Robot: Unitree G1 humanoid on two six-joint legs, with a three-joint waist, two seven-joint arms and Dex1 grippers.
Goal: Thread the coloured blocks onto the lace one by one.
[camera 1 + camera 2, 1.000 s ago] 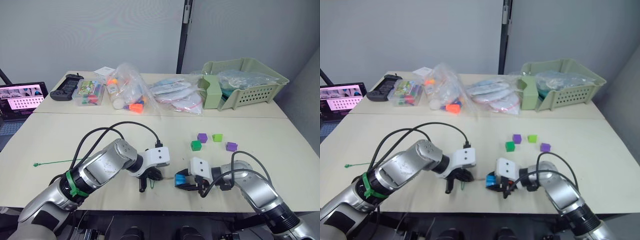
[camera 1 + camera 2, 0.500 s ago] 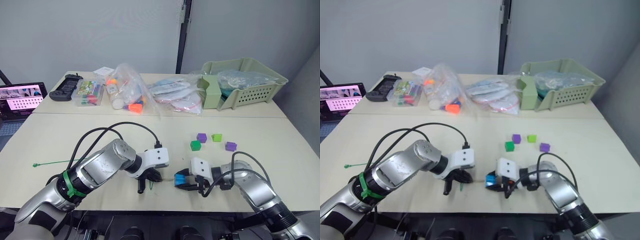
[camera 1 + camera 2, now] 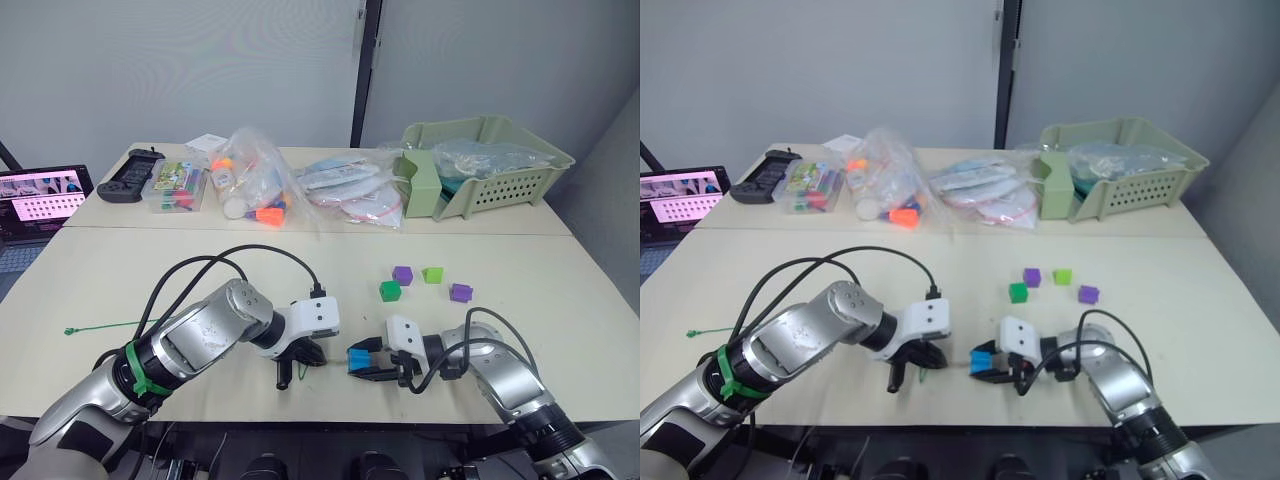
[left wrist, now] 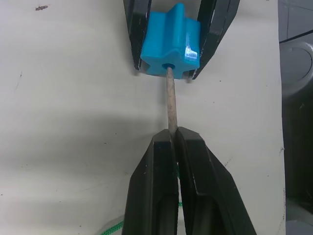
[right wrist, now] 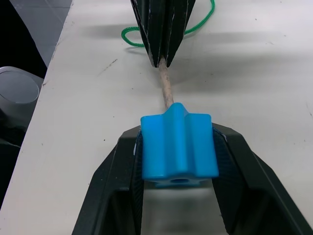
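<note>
My right gripper (image 3: 356,363) is shut on the bright blue block (image 5: 179,146), held just above the table near its front edge. My left gripper (image 4: 173,135) is shut on the lace's stiff pale tip (image 4: 170,100), whose end sits in the blue block's hole. The lace's green cord (image 5: 197,23) trails back behind the left gripper, and its far end (image 3: 72,330) lies at the table's left. Four other blocks rest on the table beyond the right gripper: dark green (image 3: 390,290), purple (image 3: 402,274), lime green (image 3: 433,274) and another purple (image 3: 461,292).
A pale green basket (image 3: 520,180) with bagged items stands at the back right. Plastic bags (image 3: 262,188) and a box of markers (image 3: 178,186) line the back. A controller (image 3: 130,176) and a laptop (image 3: 40,196) sit back left. A black cable (image 3: 250,252) loops above my left arm.
The right gripper with the blue block has held its place. The left gripper holds its place on the lace tip.
</note>
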